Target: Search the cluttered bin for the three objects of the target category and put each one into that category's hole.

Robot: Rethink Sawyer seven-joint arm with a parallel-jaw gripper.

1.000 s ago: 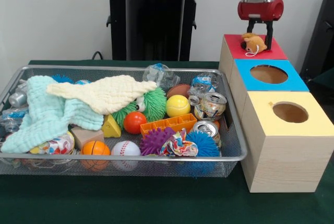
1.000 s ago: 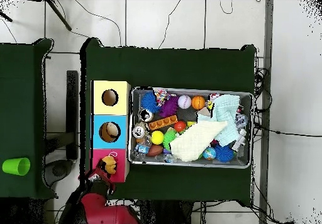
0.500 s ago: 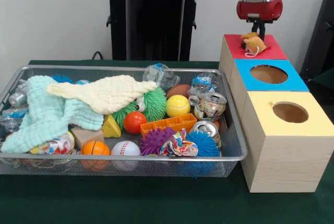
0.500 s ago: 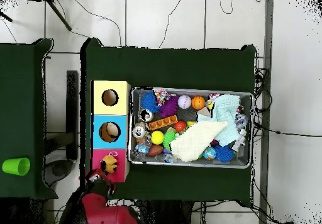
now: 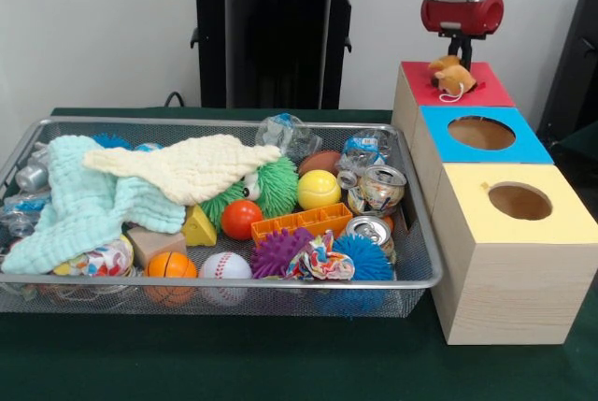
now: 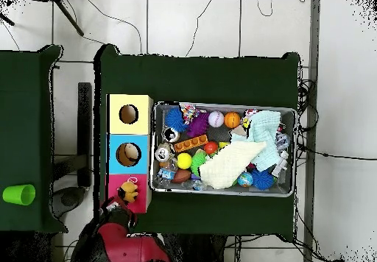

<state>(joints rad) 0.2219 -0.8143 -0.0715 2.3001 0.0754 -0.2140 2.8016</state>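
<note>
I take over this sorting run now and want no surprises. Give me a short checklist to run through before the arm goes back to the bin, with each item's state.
1. Plush toy down inside the red box: not ok, it sits on top over the hole.
2. Gripper free of the toy: cannot tell, it hangs just above it.
3. Blue box hole unblocked: ok in the front view.
4. Yellow box hole unblocked: ok.
5. Bin contents exposed: not ok, the cloths cover its left part.
</note>
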